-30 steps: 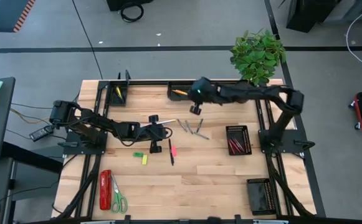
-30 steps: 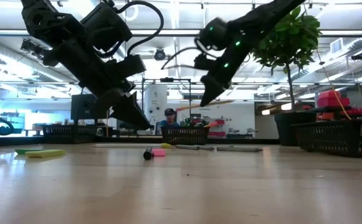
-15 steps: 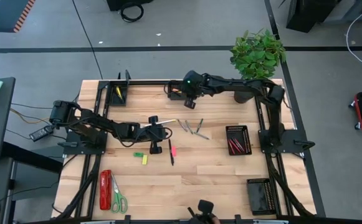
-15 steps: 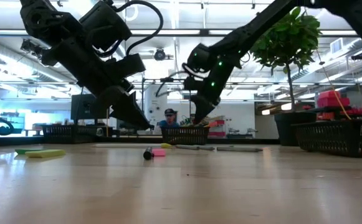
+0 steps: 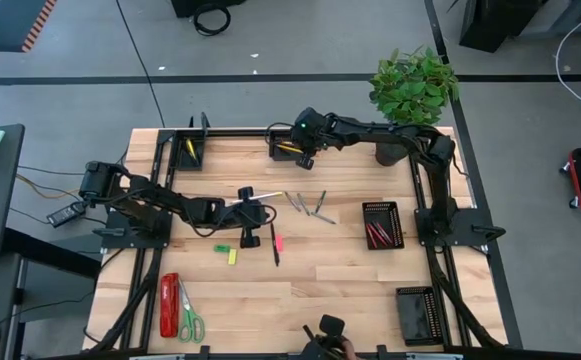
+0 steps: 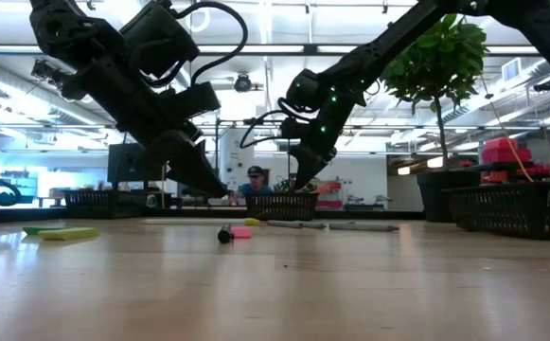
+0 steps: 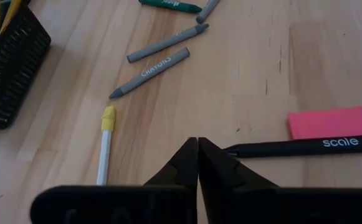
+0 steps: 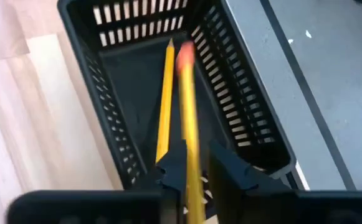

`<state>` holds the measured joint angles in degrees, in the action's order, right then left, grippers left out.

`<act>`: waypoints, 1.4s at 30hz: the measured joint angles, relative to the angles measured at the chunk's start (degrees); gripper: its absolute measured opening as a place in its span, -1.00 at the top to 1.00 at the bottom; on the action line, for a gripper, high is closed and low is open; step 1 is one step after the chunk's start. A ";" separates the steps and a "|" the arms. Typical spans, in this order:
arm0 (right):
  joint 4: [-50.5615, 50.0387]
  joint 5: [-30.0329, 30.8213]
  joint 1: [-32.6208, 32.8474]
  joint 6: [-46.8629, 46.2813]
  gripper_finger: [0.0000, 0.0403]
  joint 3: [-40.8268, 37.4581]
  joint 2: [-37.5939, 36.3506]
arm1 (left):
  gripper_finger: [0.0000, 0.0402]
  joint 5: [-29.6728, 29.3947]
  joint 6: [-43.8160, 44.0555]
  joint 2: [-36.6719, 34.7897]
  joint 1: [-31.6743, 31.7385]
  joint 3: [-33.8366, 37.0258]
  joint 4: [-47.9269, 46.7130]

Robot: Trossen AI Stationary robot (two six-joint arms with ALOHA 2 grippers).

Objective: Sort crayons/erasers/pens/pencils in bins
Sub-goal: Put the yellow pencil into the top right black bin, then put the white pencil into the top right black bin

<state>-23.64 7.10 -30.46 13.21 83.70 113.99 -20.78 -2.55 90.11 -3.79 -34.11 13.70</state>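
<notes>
My right gripper (image 8: pixel 196 155) is over the far-middle mesh bin (image 8: pixel 243 93), also seen in the high view (image 5: pixel 305 152). A yellow pencil (image 8: pixel 189 112) lies between its slightly parted fingers, eraser end forward. A second pencil (image 8: pixel 164 93) lies on the bin floor. My left gripper (image 7: pixel 197 146) is shut and empty just above the table (image 5: pixel 268 212), between a white pen (image 7: pixel 104 149) and a black pen (image 7: pixel 305 147). A pink eraser (image 7: pixel 330 122) lies beside the black pen. My right gripper has the pencil's lower shaft (image 8: pixel 192 165) between its fingers, against one finger (image 8: pixel 173 167), with a narrow gap to the other. The pencil runs along the fingers, out over the bin, and shows blurred. Whether it is still pinched I cannot tell.
Grey crayons (image 7: pixel 152 70) lie ahead of my left gripper. Green and yellow erasers (image 5: pixel 228 252), a red stapler (image 5: pixel 169 304) and scissors (image 5: pixel 188 320) lie at the near left. Other bins stand at the far left (image 5: pixel 192 150), right (image 5: pixel 381 224) and near right (image 5: pixel 415 315). A plant (image 5: pixel 415 88) stands at the far right.
My right gripper has gone toward the table's far-left, from above the grey crayons to over the far-middle bin, and has come down closer to it while carrying the pencil.
</notes>
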 joint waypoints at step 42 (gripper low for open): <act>40.06 -26.53 13.25 3.04 0.30 -21.35 -3.06 | 0.92 -16.85 1.59 -29.88 -13.40 21.98 13.43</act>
<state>16.42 -19.43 -17.20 16.25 62.35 110.93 -37.63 -0.95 60.23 -17.19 -12.13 27.13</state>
